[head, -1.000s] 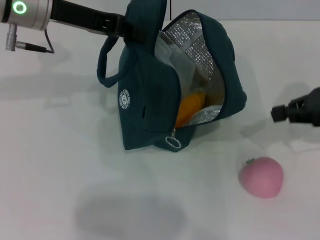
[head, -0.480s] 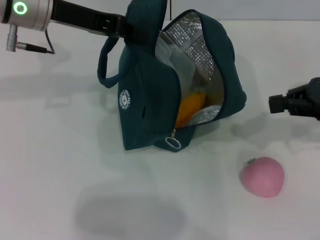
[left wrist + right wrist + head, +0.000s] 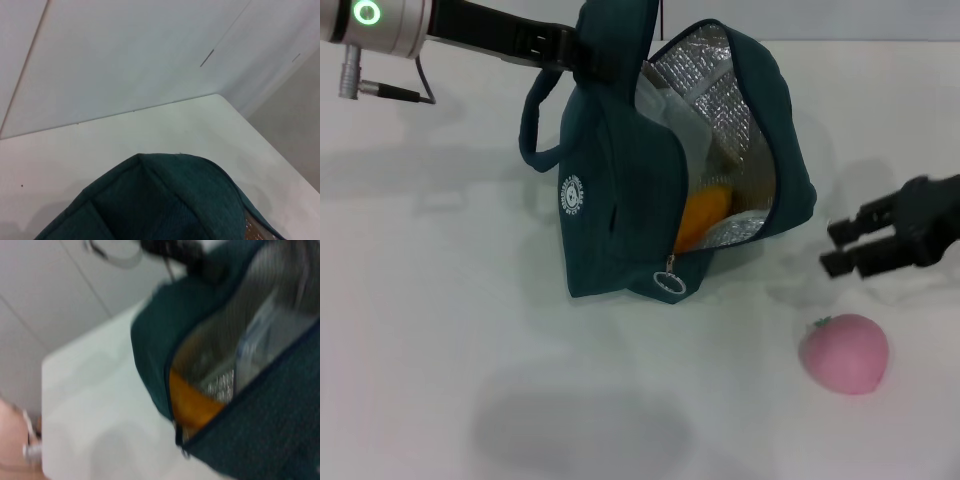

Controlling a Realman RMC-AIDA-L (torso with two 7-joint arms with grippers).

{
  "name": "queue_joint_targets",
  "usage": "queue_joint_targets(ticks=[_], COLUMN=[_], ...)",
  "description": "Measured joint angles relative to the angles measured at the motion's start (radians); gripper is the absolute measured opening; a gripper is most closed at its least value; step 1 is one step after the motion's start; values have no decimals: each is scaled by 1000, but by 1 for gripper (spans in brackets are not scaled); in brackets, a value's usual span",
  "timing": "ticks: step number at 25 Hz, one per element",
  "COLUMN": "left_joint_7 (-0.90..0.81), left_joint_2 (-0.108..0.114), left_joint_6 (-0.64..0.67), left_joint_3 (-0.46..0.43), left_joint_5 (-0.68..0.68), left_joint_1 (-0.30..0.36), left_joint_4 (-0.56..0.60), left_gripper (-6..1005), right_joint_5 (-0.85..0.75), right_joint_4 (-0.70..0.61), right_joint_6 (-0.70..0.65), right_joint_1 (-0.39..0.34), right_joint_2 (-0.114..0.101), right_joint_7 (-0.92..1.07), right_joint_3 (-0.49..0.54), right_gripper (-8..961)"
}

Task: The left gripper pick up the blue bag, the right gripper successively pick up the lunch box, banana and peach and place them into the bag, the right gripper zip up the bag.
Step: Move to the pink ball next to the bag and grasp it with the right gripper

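The left gripper (image 3: 582, 55) is pinching the bag (image 3: 620, 200) by its top handle at the far side of the table (image 3: 420, 300), fingers clamped on the fabric. Held that way, the bag is being kept from slumping, and its mouth is gaping toward the right, where the other arm is working. The bag's long axis is running from the gripped top, away from the robot, down to the zip pull (image 3: 668, 283) nearest it.

Inside, the lunch box (image 3: 670, 120) is showing as clear plastic against the foil lining, and the banana (image 3: 705, 215) is lying below it, yellow just inside the open zip edge.

Right of the bag, the right gripper (image 3: 842, 247) is hanging with its two fingers parted and nothing between them, pointing left toward the bag. It is sitting just above the peach (image 3: 845, 353), which is resting on the table near the front right, stem end turned up and to the left. Judging by this, the peach is the next pick.
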Motion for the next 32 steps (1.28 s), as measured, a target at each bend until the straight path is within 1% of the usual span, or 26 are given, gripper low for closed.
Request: queue_joint_targets(ticks=[2, 4, 6, 10, 16, 22, 29, 32], left_joint_7=[-1, -1, -2, -3, -4, -4, -4, -4], left_joint_2=[0, 0, 0, 0, 2, 2, 2, 3], left_joint_6=[-1, -4, -9, -12, -14, -16, -17, -17], left_joint_3=[0, 0, 0, 0, 0, 0, 0, 0], left_joint_5=[0, 0, 0, 0, -1, 0, 0, 0], left_joint_1=[0, 0, 0, 0, -1, -1, 0, 0], left_joint_4=[0, 0, -1, -1, -2, -2, -2, -2], left_gripper=[48, 48, 48, 48, 48, 48, 48, 48], right_joint_5=[-61, -123, -153, -174, -198, -199, -247, -252], right_joint_4=[-1, 7, 11, 19, 21, 40, 58, 58], right_joint_6=[20, 41, 47, 72, 92, 97, 87, 82], right_joint_1=[23, 45, 56, 63, 65, 72, 93, 98], right_joint_2=[12, 32, 42, 40, 43, 44, 45, 42], right_joint_7=[33, 49, 55, 100, 119, 123, 132, 132], right_joint_3=[-34, -57, -80, -168, -236, -264, -283, -292], right_gripper=[444, 488, 531, 619, 830, 827, 737, 671])
